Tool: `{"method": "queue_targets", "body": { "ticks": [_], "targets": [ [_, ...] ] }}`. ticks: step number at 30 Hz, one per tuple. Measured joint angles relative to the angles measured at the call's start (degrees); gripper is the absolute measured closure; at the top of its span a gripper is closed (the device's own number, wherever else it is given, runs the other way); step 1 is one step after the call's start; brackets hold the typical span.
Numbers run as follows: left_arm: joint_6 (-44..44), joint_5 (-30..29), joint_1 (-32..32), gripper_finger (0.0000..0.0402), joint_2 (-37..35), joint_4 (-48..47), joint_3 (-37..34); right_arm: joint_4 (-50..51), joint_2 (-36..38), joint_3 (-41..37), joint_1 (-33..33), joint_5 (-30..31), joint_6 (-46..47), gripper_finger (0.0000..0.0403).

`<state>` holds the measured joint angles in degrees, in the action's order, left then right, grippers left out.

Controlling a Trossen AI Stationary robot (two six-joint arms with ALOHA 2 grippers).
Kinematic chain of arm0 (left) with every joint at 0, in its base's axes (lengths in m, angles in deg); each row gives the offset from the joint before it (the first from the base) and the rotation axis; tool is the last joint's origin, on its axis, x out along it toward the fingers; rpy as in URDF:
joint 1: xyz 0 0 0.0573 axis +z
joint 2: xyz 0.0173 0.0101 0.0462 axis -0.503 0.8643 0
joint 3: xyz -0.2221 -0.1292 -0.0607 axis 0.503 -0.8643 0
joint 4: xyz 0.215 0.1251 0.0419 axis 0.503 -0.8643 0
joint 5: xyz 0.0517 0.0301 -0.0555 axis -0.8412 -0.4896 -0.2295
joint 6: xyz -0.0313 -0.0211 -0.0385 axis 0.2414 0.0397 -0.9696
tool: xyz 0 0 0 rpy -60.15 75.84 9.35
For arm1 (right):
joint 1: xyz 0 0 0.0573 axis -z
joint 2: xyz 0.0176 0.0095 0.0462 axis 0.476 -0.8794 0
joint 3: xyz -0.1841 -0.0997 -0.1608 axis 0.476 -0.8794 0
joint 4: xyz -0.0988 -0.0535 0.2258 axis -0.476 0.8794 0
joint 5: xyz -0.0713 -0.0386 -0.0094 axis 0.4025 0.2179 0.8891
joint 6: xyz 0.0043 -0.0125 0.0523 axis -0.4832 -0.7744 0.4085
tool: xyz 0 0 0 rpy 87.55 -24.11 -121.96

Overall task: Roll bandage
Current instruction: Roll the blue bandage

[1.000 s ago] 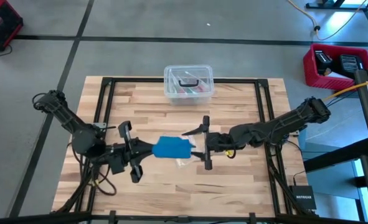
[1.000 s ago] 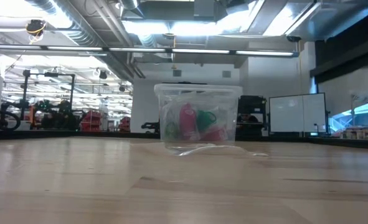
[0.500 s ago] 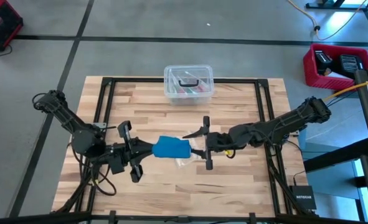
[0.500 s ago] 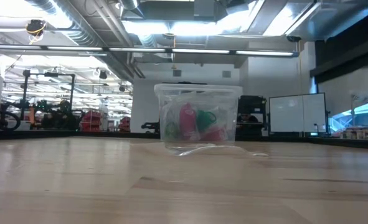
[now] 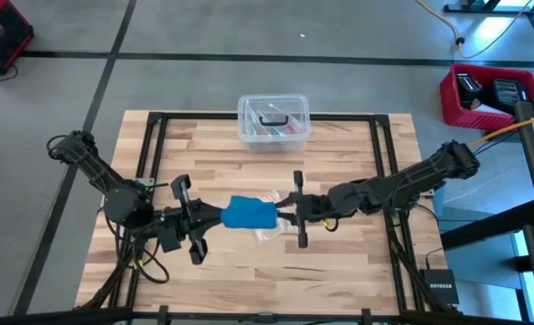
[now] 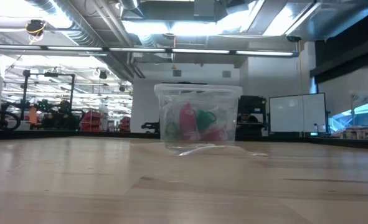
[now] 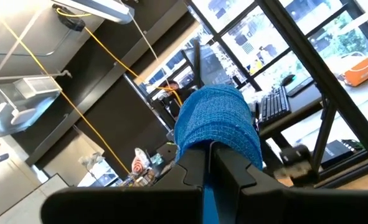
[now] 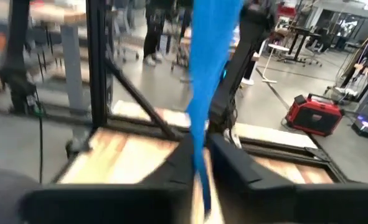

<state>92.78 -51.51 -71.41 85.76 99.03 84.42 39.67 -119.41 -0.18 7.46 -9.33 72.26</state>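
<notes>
The bandage [image 5: 248, 214] is held above the front middle of the wooden table [image 5: 339, 153], between the two arms and well apart from the clear lidded box [image 5: 274, 121] at the far edge. The left gripper [image 5: 214, 217] has its fingers pressed together on the bandage's rolled end; the left wrist view shows the blue roll [image 7: 218, 127] sitting just past the closed fingertips. The right gripper [image 5: 283, 215] is closing on the flat loose tail, which runs straight out between its narrowed fingers in the right wrist view [image 8: 205, 68].

The step in hand appears to be winding. For a tight roll, the tail should stay taut and flat, square to the roll's axis. The right grip should yield length gradually, avoiding slack or twisting of the stretchy fabric.
</notes>
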Motion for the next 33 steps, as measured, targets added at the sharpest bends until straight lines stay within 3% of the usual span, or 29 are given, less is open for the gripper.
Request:
{"method": "queue_targets", "body": {
  "ticks": [2,7,12,20,27,33],
  "targets": [
    [-0.19,0.17,0.0,0.04,0.0,0.36,0.0,1.11,-0.63,0.0,0.0,-0.02,-1.8,0.039],
    [0.48,2.57,0.0,0.04,0.0,7.05,0.0,1.43,-1.22,-0.02,-0.02,0.02,-3.46,0.0395],
    [8.25,2.45,-0.15,0.04,-0.24,13.5,0.0,1.33,-1.27,-0.02,-1.05,0.52,-3.81,0.0398],
    [22.21,-4.96,2.4,0.04,-0.98,15.66,0.0,1.17,-1.27,-0.02,-6.56,5.24,-4.31,0.04],
    [28.16,-9.78,7.95,0.04,-0.98,13.32,0.0,0.28,-1.27,-0.02,-10.02,7.09,-4.35,0.04],
    [23.62,-10.92,10.91,0.04,-0.98,-0.41,0.0,-3.46,-1.27,-0.02,-12.8,8.53,-6.91,0.0401]
  ]
}}
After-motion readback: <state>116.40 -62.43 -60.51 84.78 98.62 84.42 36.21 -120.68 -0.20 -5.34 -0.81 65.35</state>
